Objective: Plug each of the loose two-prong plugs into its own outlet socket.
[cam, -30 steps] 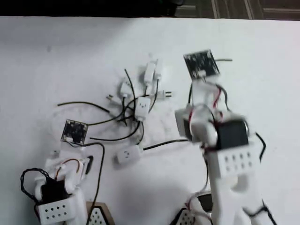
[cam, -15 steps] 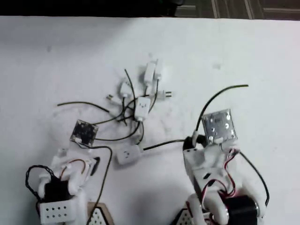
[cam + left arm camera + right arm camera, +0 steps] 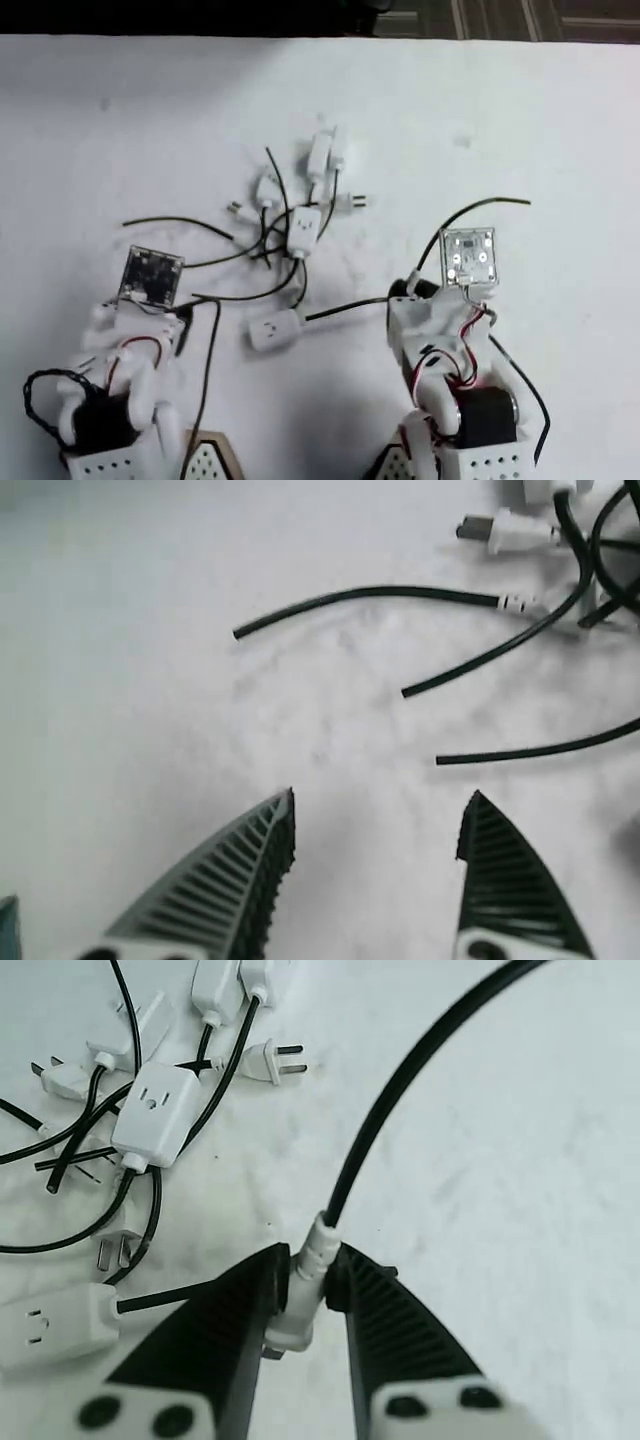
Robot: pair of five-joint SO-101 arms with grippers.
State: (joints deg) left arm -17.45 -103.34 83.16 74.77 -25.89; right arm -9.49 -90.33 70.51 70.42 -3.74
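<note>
My right gripper (image 3: 306, 1282) is shut on a white two-prong plug (image 3: 300, 1305), whose black cord (image 3: 420, 1060) rises away from the jaws. It hangs low over the table at the near right (image 3: 408, 296), right of an outlet socket (image 3: 274, 329) (image 3: 45, 1324). A second socket (image 3: 303, 229) (image 3: 153, 1106) lies in the tangle of cords farther out. Loose plugs lie around it (image 3: 268, 1061) (image 3: 110, 1248) (image 3: 265, 188). My left gripper (image 3: 375, 825) is open over bare table at the near left, short of a plug (image 3: 505, 530).
Black cords (image 3: 370, 595) loop across the middle of the white table (image 3: 520, 100). Two separate sockets lie at the far side of the tangle. Both arm bases stand at the near edge (image 3: 205, 460).
My right arm has drawn back from the far side to the near edge, bringing the plug and its cord along. The left arm shifted slightly left.
</note>
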